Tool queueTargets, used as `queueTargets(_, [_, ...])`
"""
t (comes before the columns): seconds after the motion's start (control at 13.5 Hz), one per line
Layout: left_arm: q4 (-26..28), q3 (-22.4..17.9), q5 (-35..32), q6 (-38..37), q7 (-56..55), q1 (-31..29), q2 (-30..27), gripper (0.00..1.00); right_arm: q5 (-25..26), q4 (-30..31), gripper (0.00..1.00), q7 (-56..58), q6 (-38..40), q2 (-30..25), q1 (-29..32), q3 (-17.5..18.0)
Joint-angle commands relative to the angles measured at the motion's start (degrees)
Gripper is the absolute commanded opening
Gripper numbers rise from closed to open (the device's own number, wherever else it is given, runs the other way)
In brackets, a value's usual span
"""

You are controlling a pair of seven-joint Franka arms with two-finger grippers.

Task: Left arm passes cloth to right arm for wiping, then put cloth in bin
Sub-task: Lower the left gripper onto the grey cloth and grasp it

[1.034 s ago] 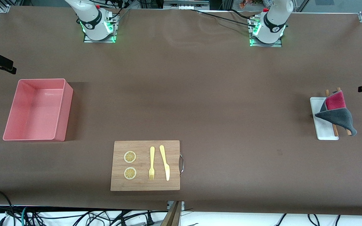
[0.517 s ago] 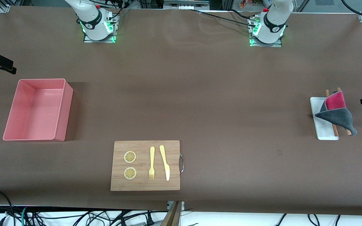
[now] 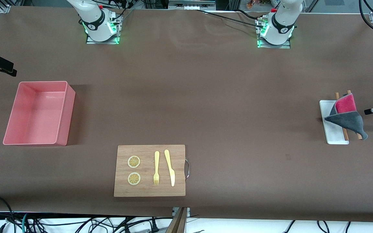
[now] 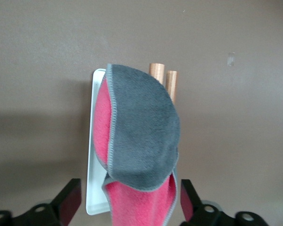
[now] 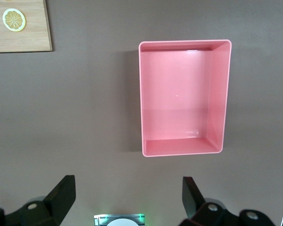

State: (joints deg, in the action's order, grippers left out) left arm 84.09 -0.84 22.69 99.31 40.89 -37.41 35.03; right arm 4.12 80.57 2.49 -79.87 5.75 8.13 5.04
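Under the spread-fingered left gripper (image 4: pixel 127 207), the cloth (image 4: pixel 141 136) lies lengthwise along the white tray (image 4: pixel 95 188).

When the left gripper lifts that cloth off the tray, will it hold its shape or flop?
Probably flop: the cloth is soft fleece, folded over itself and draped across the white tray and two wooden sticks. It looks light, so a corner pinch should carry it, the rest hanging. It might drag the sticks as it lifts.

One pink bin (image 3: pixel 37 113), one cloth (image 3: pixel 346 117), one white tray (image 3: pixel 332 134), two wooden sticks (image 3: pixel 345 133), one wooden cutting board (image 3: pixel 149 187), two lemon slices (image 3: pixel 134 161), one yellow fork (image 3: pixel 156 168), one yellow knife (image 3: pixel 170 167).
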Motion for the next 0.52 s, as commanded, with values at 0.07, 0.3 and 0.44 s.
queueTargets(0.07, [-3.67,0.49,2.00,-0.70,2.88,-1.17,2.67,0.73,-0.34,-0.24,1.00,-0.47,-0.11,-0.04,0.14,0.14])
queueTargets(0.3, [-3.67,0.49,3.59,-0.78,2.97,-2.04,4.42,0.66,-0.60,-0.15,1.00,-0.29,-0.02,-0.04,0.48,-0.03])
queueTargets(0.44, [-3.58,0.49,4.29,-0.96,2.88,-2.22,4.60,0.60,-0.78,-0.15,1.00,-0.38,-0.02,-0.04,0.57,-0.03])
